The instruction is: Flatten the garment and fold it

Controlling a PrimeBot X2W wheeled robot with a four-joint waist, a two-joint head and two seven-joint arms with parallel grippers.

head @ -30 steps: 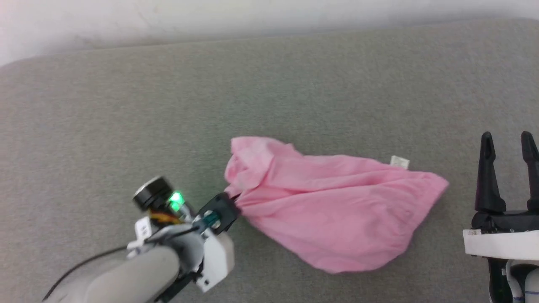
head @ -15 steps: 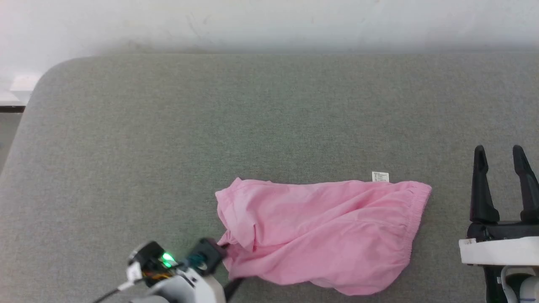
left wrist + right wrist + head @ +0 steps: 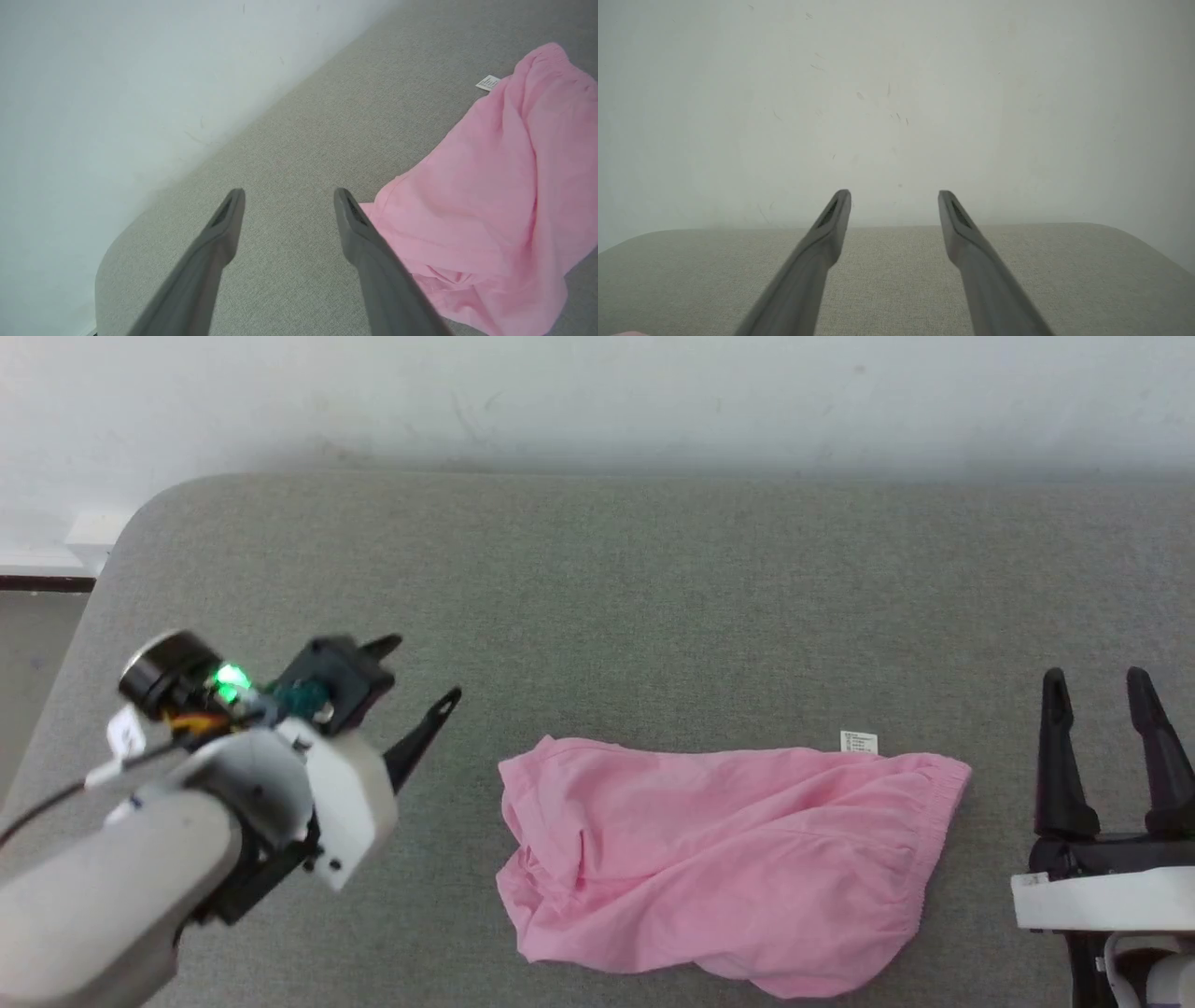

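Note:
The garment (image 3: pixel 719 859), pink shorts, lies loosely spread and wrinkled on the grey padded table, with its gathered waistband at the right and a small white tag (image 3: pixel 859 743) at its far edge. In the left wrist view the garment (image 3: pixel 495 205) sits to the right of the fingers. My left gripper (image 3: pixel 420 670) hovers open and empty to the left of the cloth, apart from it. To the garment's right, my right gripper (image 3: pixel 1100 683) stands open with nothing between its fingers. Its wrist view shows the open right gripper (image 3: pixel 894 198) over bare table, facing the wall.
The grey padded table (image 3: pixel 597 607) has a rounded far-left corner and ends at a pale wall (image 3: pixel 597 401). Beyond the left edge a strip of floor and skirting (image 3: pixel 42 583) shows.
My left gripper has let go of the garment's left end, opened, and drawn back up and to the left. The cloth has dropped flatter onto the table. The head camera has shifted. The right gripper stays put.

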